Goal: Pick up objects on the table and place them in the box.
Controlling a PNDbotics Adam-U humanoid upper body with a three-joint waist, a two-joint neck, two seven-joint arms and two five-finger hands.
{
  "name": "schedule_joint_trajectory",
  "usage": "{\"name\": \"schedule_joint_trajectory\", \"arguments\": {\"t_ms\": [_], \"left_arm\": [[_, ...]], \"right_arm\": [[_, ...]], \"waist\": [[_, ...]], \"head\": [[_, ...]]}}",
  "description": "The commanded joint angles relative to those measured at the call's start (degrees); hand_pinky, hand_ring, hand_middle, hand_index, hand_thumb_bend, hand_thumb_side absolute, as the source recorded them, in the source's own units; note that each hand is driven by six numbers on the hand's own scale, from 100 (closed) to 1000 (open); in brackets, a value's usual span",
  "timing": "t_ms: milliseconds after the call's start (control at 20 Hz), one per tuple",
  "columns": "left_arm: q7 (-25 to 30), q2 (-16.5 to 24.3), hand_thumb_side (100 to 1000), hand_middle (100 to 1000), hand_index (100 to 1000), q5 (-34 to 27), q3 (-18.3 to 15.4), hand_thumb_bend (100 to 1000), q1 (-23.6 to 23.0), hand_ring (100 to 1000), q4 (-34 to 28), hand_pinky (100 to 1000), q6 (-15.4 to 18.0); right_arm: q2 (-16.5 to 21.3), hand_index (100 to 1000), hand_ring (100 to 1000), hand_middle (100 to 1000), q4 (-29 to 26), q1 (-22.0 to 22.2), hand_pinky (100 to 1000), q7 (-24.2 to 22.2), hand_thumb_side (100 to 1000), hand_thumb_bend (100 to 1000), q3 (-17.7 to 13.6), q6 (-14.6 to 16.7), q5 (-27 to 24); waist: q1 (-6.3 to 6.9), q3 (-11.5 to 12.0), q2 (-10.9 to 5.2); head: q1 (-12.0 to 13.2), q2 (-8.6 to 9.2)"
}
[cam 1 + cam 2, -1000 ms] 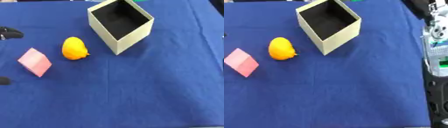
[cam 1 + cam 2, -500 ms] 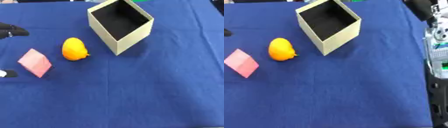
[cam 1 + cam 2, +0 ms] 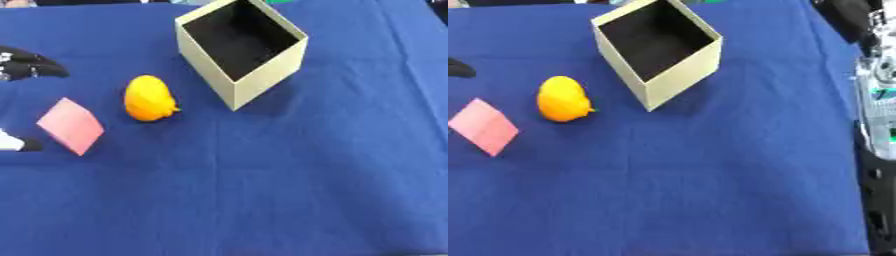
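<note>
Approach step: left hand [image 3: 31, 67] at desk edge beside pink block [image 3: 70, 125], finger state unreadable. Next: grasp block, carry to box [image 3: 241, 50].

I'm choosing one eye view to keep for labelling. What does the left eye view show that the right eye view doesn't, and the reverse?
Only the left eye view shows the left hand well, black at the left edge beside the pink block, with a black-tipped white part lower down. Only the right eye view shows the robot's own body along the right edge. Both show the yellow object, the open box and the blue tablecloth.
</note>
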State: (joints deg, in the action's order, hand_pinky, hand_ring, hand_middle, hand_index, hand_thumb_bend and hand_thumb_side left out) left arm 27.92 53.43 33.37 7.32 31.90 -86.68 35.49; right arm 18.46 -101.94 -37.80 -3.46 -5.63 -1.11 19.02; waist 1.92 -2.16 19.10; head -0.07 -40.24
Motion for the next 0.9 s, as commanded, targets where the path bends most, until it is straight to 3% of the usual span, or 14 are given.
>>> {"name": "schedule_joint_trajectory", "arguments": {"t_ms": [50, 550, 900], "left_arm": [[10.4, 1.5, 583, 872, 978, 0.5, 0.4, 565, 1.4, 869, 1.5, 859, 9.8], [13.0, -0.1, 567, 865, 960, 0.6, 1.7, 515, 3.2, 862, 5.3, 857, 10.7], [15.6, -0.5, 559, 835, 926, 0.3, 2.7, 425, 3.6, 842, 6.6, 852, 12.5]], "right_arm": [[0.7, 897, 980, 648, -0.6, -0.8, 895, -0.1, 672, 100, -0.1, 0.0, -0.2], [0.7, 898, 981, 647, -0.7, -0.8, 896, 0.0, 673, 100, -0.2, -0.1, -0.4], [0.8, 899, 982, 646, -0.7, -0.8, 896, 0.1, 674, 100, -0.3, -0.2, -0.6]], "waist": [[0.15, -0.1, -0.95], [0.40, -0.6, -0.71], [0.47, -0.8, -0.54]], "head": [[0.4, 0.41], [1.0, 0.54], [1.3, 0.54]]}}
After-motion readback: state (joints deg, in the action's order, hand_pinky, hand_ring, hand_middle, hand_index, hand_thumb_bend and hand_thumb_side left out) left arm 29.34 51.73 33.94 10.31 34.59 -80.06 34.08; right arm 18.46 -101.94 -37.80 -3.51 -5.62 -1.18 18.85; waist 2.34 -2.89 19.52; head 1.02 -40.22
